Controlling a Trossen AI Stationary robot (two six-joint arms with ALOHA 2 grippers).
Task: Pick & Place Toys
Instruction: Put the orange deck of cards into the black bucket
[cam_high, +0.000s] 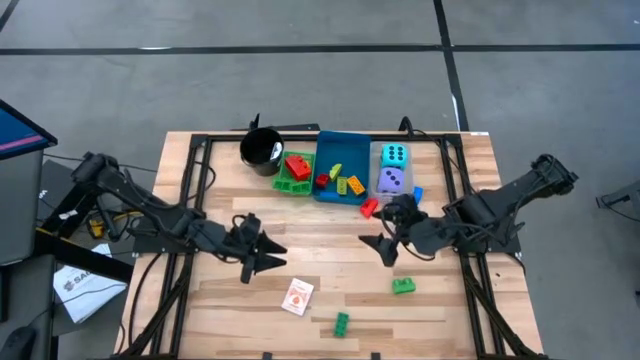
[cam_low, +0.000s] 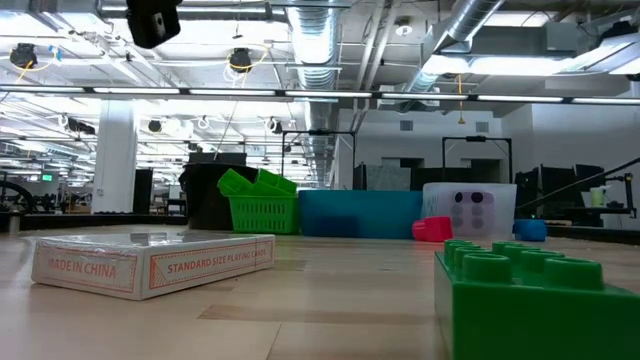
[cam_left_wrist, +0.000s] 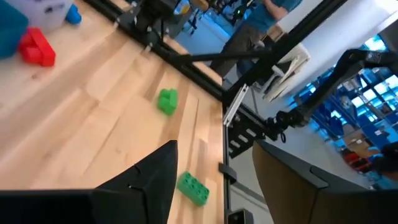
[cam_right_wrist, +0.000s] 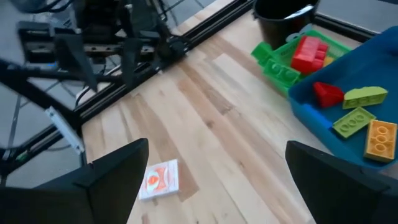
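Wooden tabletop (cam_high: 330, 285) is carrying black cup (cam_high: 261, 150), green tray (cam_high: 292, 183), blue tray (cam_high: 342, 165), clear tray (cam_high: 393, 170), card pack (cam_high: 297, 297), and two loose green bricks (cam_high: 342, 323) (cam_high: 403, 286).

In the low view, a green brick (cam_low: 535, 300) is cut off by the frame's edge, and only a bit of the left arm shows. The purple die (cam_low: 470, 212) is only a blur through the clear tray (cam_low: 432, 200). The black cup (cam_low: 205, 200) stands half hidden behind the green tray (cam_low: 262, 210).
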